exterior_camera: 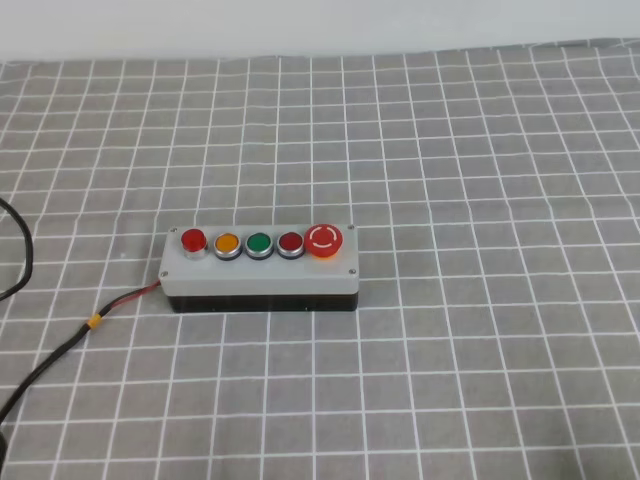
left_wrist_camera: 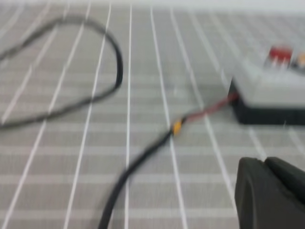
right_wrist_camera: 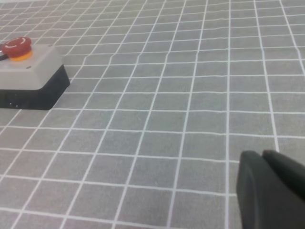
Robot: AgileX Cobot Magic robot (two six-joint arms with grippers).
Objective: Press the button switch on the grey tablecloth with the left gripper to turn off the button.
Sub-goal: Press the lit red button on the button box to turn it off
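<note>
Your left gripper (left_wrist_camera: pixel 271 191) hung low, well short of the button switch (exterior_camera: pixel 262 268); its jaws looked pressed together, as did the right gripper's (right_wrist_camera: pixel 271 191) (only dark tips showed). The button (exterior_camera: pixel 193 240) sat at the box's left end, the orange button (exterior_camera: pixel 227 243) just beside it, so a drifting press could hit that instead. The cable (left_wrist_camera: pixel 143 157) lay across your approach and could snag. The grey tablecloth (exterior_camera: pixel 480 340) covered the surface.
</note>
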